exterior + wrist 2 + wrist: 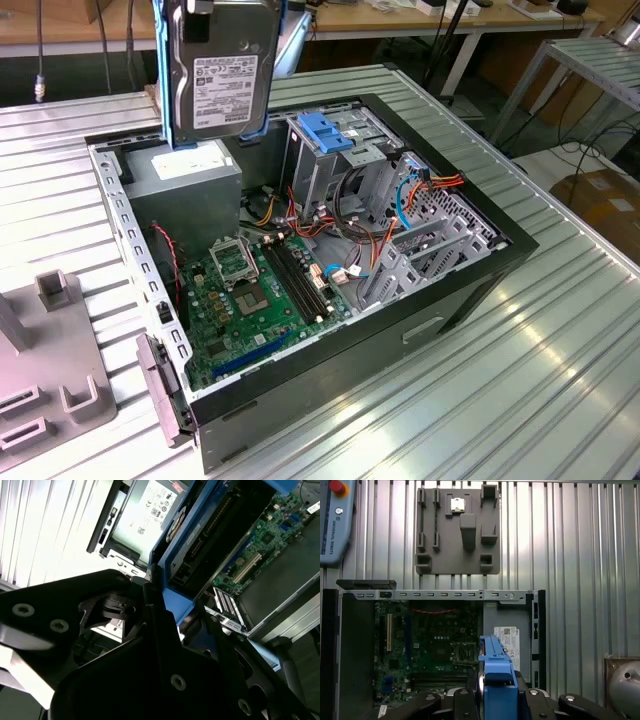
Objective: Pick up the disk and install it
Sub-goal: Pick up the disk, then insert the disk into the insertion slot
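A flat, rectangular dark-grey disk (222, 70) with a white label and bright blue plastic rails hangs upright above the grey boxy power supply (185, 190), which sits inside the open black metal computer case (330, 390). The black gripper (497, 687) is clamped tight on the disk's blue-railed edge, over the ribbed aluminium table (520, 400).

The exterior view looks down obliquely from beyond one corner of the open computer case (330, 375), at medium range, and takes in the ribbed table (500, 400) around it. The first wrist view faces straight down from well above the case. The second wrist view sits close behind the gripper (155, 587) and looks along the held disk (210, 535). All three views share the motherboard (255, 300) and the power supply (185, 180).
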Tool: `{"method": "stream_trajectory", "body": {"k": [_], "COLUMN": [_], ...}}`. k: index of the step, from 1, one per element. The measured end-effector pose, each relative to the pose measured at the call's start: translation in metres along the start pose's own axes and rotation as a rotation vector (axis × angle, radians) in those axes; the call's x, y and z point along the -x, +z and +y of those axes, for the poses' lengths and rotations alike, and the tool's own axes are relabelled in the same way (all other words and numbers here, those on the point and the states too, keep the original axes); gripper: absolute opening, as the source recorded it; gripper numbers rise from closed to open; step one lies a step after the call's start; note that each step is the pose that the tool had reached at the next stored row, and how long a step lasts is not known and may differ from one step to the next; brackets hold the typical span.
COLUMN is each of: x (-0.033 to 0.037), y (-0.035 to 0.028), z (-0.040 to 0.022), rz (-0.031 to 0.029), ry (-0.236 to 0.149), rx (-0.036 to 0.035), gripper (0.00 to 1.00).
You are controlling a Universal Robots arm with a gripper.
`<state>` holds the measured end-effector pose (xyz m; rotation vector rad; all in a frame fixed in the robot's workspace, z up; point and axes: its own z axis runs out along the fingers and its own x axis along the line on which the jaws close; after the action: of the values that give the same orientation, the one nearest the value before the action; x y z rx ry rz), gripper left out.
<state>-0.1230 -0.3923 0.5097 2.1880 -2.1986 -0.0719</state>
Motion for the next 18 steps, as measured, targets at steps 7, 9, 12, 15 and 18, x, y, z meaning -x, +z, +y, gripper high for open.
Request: {"method": "stream_trajectory", "body": {"k": [7,9,12,15,18], "x": [-0.0034,-0.0034,-0.0034,-0.0042,-0.0062], "y": [0.0001,0.0001,0.0001,0.0001,0.0000], "z": [-0.0051,-0.0051,-0.0052,-0.0052,-0.0053], "rz": [0.0001,0.0000,0.0000,0.0000,0.0001], "ry": [0.000,0.000,0.000,0.000,0.000], "rx": [0.0001,0.0000,0.0000,0.0000,0.0001], "gripper": [0.37,0.37,0.37,0.37,0.37]}}
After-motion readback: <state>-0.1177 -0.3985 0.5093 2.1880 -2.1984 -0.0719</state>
